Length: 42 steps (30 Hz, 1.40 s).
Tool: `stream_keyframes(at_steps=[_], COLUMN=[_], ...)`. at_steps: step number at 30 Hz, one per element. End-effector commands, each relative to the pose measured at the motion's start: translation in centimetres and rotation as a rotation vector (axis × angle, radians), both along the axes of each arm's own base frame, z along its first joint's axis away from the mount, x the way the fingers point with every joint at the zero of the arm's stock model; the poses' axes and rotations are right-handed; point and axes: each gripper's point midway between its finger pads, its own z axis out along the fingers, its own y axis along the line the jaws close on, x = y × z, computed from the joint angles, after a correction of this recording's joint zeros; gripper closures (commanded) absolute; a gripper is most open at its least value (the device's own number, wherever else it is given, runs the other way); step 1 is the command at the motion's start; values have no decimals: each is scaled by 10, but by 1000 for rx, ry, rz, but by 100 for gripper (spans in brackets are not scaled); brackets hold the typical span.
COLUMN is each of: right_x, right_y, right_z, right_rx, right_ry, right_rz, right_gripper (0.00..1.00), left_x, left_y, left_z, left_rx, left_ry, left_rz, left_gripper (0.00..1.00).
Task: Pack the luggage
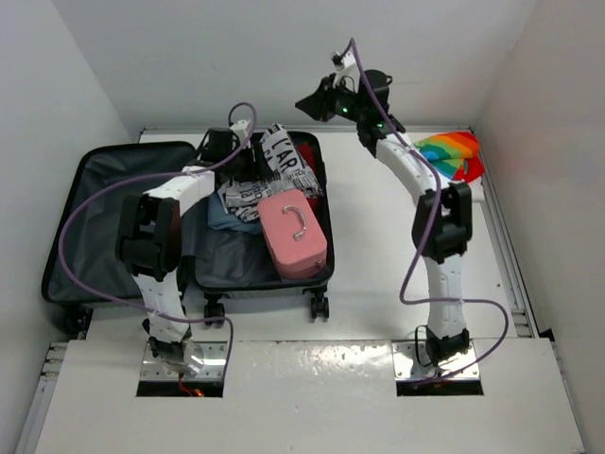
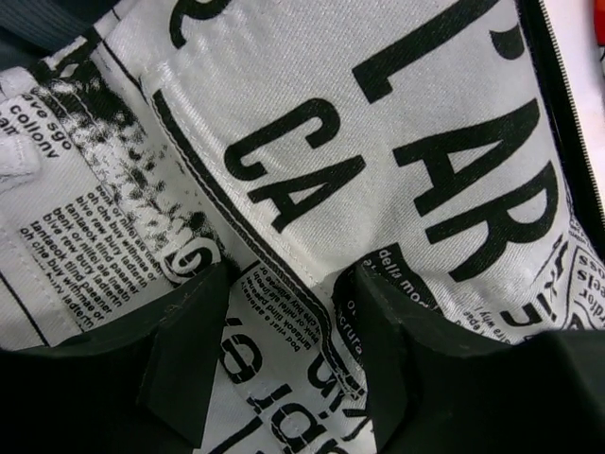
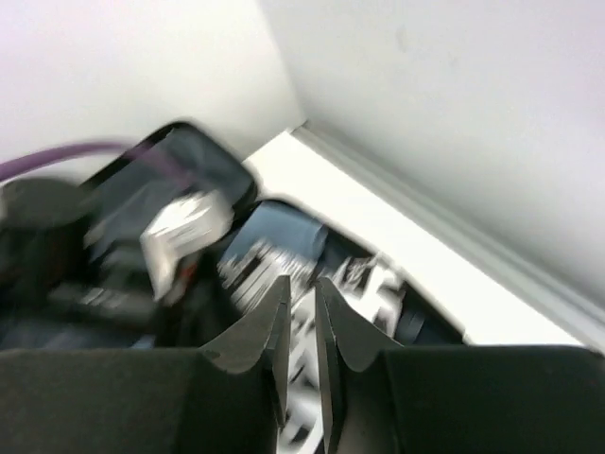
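Currently, a large black hard-shell suitcase (image 1: 104, 213) with dark grey lining lies open on the left of a white table (image 1: 378, 246), its lid flat to the left. Its right half holds a white cloth printed with black newspaper lettering (image 2: 312, 123), some grey-blue clothing (image 1: 222, 216), and a small pink box case (image 1: 293, 236) with a metal handle at the near side.

The likely trouble lies with the left gripper (image 2: 293, 274). Its two black fingers stand apart, straddling a stitched seam of the printed cloth without closing on it. If they pinch only a thin fold, the cloth could slip free or drag over the suitcase rim. The pink case is near and could be nudged. A rainbow-striped cloth (image 1: 452, 154) lies well apart at the table's far right, not yet packed.

The left arm bends at the elbow and reaches down into the far end of the suitcase. The right arm stands tall, forearm angled left, with the right gripper (image 3: 301, 284) raised near the suitcase's far edge, its fingers almost touching and holding nothing. Its wrist view is blurred.
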Motion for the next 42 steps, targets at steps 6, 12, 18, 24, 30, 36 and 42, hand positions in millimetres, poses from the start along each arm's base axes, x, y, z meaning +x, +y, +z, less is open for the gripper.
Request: stream_keyframes(at_steps=[6,12,18,24,30,36,42], right_x=[31,9,-6,-29,-32,-32,-20], right_y=[58,94,73,20,-6,-14,-19], right_z=[-68,-138,-203,-247,-256,-259,-241], right_rx=[0,-160,-428,-661,-727,-734,-702], right_ry=[-39,-34,97,222,284,311,284], right_rz=[7,80,59,34,9,9,-27], right_gripper=[85,85,87,90,92,91,77], left_x=[-53,-52,-40,-3,49,69,40], left_y=[16,15,62,87,78,63,54], left_z=[-49,14,80,96,68,16,-57], left_rx=[4,-34,88,108,59,108,163], left_ry=[195,10,-163,-193,-141,-56,116], left_rz=[-7,-42,159,252,274,261,233], left_gripper=[28,20,17,14,18,18,19])
